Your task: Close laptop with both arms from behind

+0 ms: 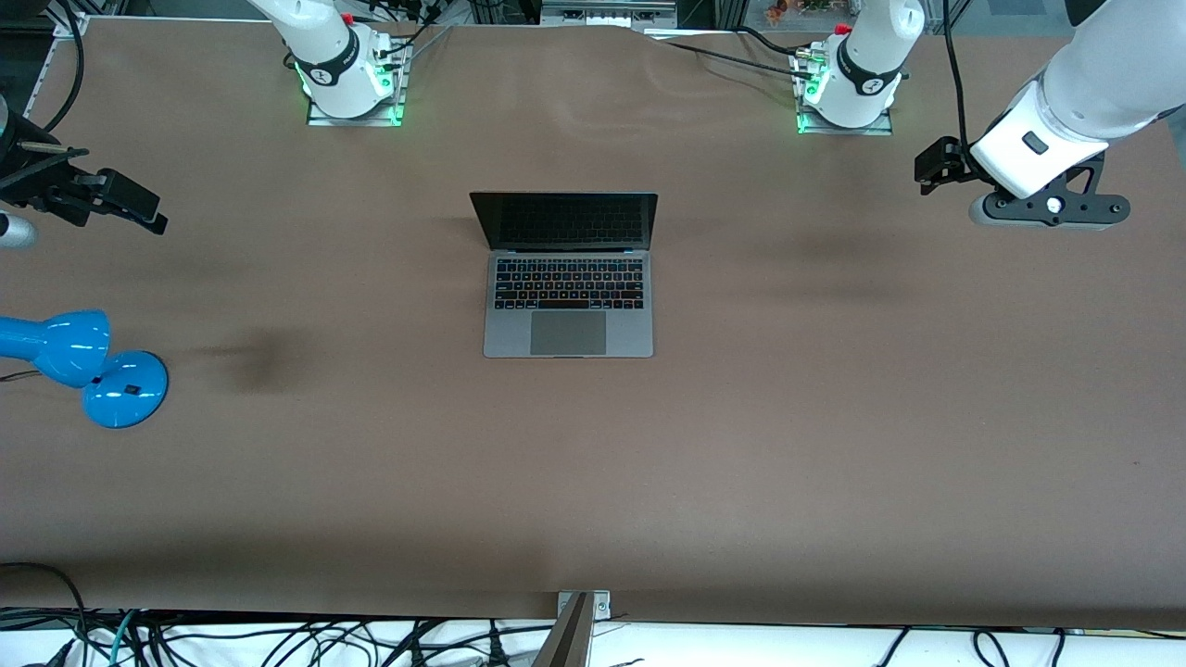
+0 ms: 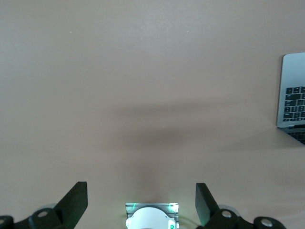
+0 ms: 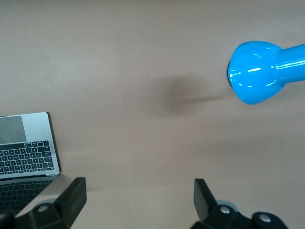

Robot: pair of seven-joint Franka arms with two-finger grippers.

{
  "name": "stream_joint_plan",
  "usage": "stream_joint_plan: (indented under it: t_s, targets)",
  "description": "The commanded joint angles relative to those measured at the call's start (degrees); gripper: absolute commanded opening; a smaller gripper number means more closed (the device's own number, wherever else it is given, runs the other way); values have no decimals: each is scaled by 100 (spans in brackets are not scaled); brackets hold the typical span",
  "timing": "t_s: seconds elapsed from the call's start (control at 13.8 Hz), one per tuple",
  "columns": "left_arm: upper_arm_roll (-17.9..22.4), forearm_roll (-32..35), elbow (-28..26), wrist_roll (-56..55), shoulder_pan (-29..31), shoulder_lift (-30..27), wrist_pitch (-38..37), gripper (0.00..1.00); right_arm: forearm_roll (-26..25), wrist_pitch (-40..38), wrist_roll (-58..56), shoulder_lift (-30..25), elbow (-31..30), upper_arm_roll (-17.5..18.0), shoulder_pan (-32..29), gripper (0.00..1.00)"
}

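Your left gripper (image 2: pixel 141 202) has its jaws spread wide with nothing between them; the table (image 2: pixel 143 71), a white arm base and a corner of the laptop show past the two black fingers (image 2: pixel 76 200). It hangs in the air over the left arm's end of the table, well apart from the laptop, whose corner just enters the edge of the left wrist view.

Your right gripper (image 3: pixel 139 200) is the same: jaws fully apart, holding nothing, up over the right arm's end of the table. In its wrist view you can see part of the laptop's keyboard deck and the blue lamp head.

The laptop (image 1: pixel 568 276) sits open in the middle of the table, between the two arm bases and nearer to the front camera than both. Its dark screen stands upright at the edge toward the bases, the black keyboard and grey trackpad facing the front camera. Neither gripper touches it.

The blue desk lamp (image 1: pixel 83 366) rests on the table toward the right arm's end, well apart from the laptop and nearer to the front camera than it.
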Motion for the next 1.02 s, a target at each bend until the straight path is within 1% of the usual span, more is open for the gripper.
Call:
stream_joint_plan:
  t_s: [0.0,0.15,0.36,0.51,0.73,0.95]
  targets:
    - [-109,-196,-323,44,11,-317,222,100,98,29,35,-16,6,-40,25,100]
    - [-153,-371,-569,35,2,-598,398,100,98,20,44,-16,6,-40,25,100]
    - [-355,-477,-500,-280,-24,-652,407,100,98,20,44,-16,6,-40,25,100]
    - [-618,-714,-509,-631,-33,-600,355,100,98,20,35,-16,15,-40,25,100]
    - [-1189,-741,-482,-1413,-33,-433,363,100,98,20,35,-16,6,-40,25,100]
    - [-1436,-759,-404,-1582,-50,-310,398,100,98,11,35,-16,6,-40,25,100]
